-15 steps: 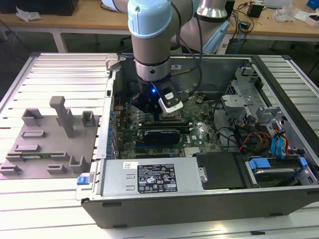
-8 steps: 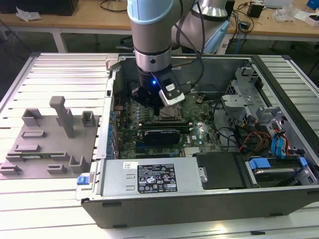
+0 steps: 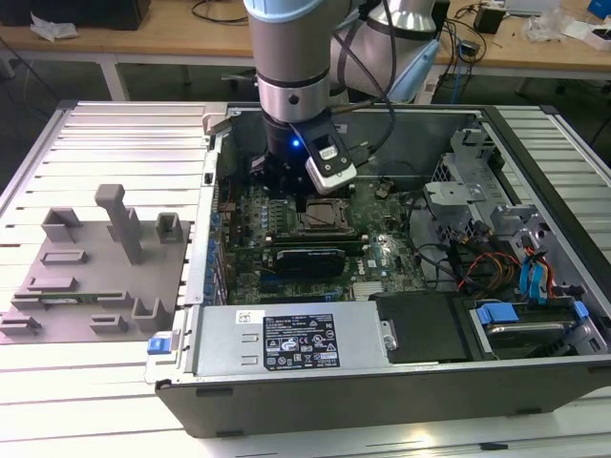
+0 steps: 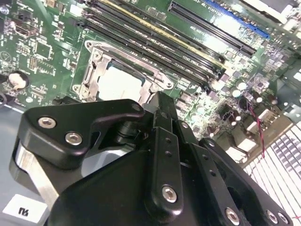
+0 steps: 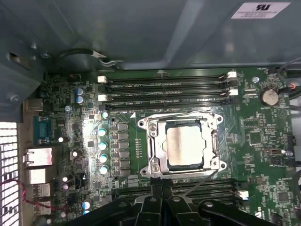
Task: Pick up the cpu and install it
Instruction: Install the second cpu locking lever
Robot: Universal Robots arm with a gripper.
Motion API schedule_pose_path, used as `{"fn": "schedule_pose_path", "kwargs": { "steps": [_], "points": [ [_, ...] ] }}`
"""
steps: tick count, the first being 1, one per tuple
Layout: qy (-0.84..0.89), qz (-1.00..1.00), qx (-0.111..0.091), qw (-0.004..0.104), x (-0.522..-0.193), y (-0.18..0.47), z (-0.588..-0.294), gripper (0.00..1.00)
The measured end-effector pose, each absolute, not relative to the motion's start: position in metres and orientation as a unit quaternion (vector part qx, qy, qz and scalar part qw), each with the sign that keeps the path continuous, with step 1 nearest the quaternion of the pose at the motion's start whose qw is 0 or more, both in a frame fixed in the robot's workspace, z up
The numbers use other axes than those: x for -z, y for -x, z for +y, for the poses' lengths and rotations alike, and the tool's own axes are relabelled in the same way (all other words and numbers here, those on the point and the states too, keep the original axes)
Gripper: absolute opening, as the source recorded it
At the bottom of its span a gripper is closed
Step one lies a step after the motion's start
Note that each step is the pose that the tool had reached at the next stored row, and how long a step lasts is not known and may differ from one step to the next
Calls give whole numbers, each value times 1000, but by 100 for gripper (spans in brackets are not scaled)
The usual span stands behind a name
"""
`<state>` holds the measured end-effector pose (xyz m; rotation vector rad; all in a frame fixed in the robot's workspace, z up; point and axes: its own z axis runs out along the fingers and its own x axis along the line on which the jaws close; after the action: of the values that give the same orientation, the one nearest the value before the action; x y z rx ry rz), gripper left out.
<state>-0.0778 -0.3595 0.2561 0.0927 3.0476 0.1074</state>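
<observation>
The cpu [image 5: 186, 146], a flat square chip with a silvery top, lies inside the metal-framed socket [image 5: 153, 146] on the green motherboard [image 5: 263, 136]; it is also seen in the second wrist view [image 4: 118, 84] and the exterior view [image 3: 320, 218]. My gripper [image 5: 162, 184] hangs just off the socket's edge, above the board and apart from the chip. Its black fingers [image 4: 160, 106] are pressed together, shut on nothing. In the exterior view the gripper [image 3: 284, 188] sits low inside the open computer case, toward that view's left of the socket.
Long memory slots [image 5: 164, 87] run along both sides of the socket. A black expansion card [image 3: 307, 260], a power supply [image 3: 291, 339] and a drive cage with cables [image 3: 496, 239] crowd the case. A grey fixture plate [image 3: 86, 277] lies outside on the exterior view's left.
</observation>
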Motion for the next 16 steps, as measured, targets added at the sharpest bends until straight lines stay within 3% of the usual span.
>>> {"fn": "schedule_pose_path", "kwargs": {
  "steps": [16],
  "points": [
    [-31,998,-35,37,-260,49,-363,11]
  ]
}}
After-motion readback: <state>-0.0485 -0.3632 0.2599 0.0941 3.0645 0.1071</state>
